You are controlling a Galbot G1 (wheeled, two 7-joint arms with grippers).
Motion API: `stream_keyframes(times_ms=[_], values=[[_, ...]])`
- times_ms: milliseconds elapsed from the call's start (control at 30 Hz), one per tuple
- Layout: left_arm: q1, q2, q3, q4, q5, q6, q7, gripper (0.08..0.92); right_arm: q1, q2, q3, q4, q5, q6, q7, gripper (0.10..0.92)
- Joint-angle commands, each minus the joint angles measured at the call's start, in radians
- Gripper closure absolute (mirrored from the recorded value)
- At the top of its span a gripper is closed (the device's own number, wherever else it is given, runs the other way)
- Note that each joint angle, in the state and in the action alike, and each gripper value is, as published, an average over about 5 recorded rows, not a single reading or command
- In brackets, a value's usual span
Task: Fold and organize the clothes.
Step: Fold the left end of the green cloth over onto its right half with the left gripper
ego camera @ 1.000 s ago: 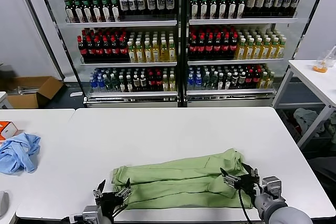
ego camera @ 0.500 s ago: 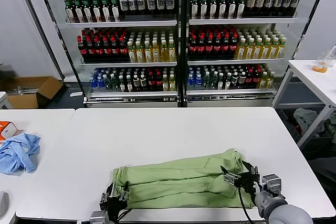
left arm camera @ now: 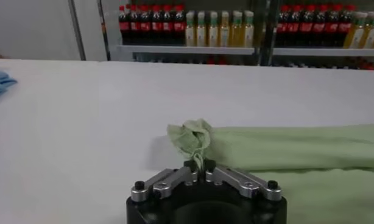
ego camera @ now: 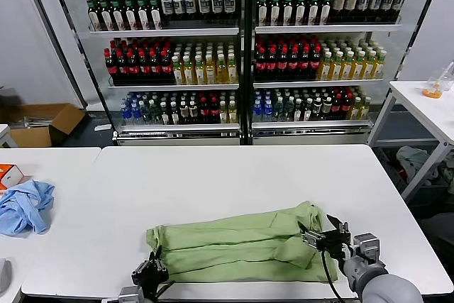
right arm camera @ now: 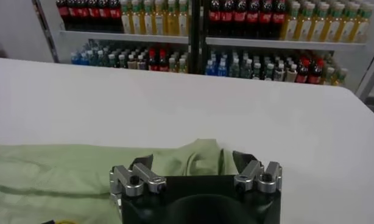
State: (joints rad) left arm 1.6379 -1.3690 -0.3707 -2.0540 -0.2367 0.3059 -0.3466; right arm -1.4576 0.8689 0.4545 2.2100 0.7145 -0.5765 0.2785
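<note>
Shirt's (ego camera: 237, 250) print and buttons hidden; it lies folded lengthwise along white table's (ego camera: 234, 175) near edge. Left gripper (left arm camera: 200, 167) pressed together, pinching the shirt's bunched left end. Right gripper (right arm camera: 194, 167) spread wide over its right end.

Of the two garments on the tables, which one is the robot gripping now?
The green shirt: the left gripper is shut on its bunched corner, while the light blue garment lies untouched, far off on the side table.
</note>
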Motion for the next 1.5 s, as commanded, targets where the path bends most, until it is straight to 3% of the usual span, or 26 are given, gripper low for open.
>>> stream_keyframes(times_ms=[33,467,567,667,867,1067,1500], values=[[-0.025,0.057,-0.122,0.017,-0.087,-0.013,0.009,0.884,0.003,-0.002,0.002,0.005,0.001,0.000,0.001,0.203],[-0.070,0.340,-0.535,0.147,-0.399,-0.003,0.057,0.895,0.006,-0.007,0.020,0.014,0.008,0.000,0.003,0.203],[-0.079,0.375,-0.595,0.134,-0.498,0.017,0.078,0.895,0.006,-0.004,0.020,0.016,0.008,0.000,0.004,0.203],[-0.075,0.370,-0.612,0.045,-0.624,0.045,0.104,0.895,0.004,-0.002,0.019,0.019,0.006,0.000,0.006,0.203],[-0.048,0.283,-0.494,-0.204,-0.791,0.070,0.156,0.895,-0.004,0.003,0.021,0.023,0.000,-0.001,0.008,0.203],[-0.044,0.200,-0.282,-0.325,-0.859,0.073,0.178,0.895,-0.019,0.005,0.026,0.028,-0.008,-0.001,0.008,0.203],[-0.118,0.136,0.053,-0.193,-0.737,0.049,0.186,0.895,0.001,0.002,0.012,0.016,-0.014,0.000,0.008,0.203]])
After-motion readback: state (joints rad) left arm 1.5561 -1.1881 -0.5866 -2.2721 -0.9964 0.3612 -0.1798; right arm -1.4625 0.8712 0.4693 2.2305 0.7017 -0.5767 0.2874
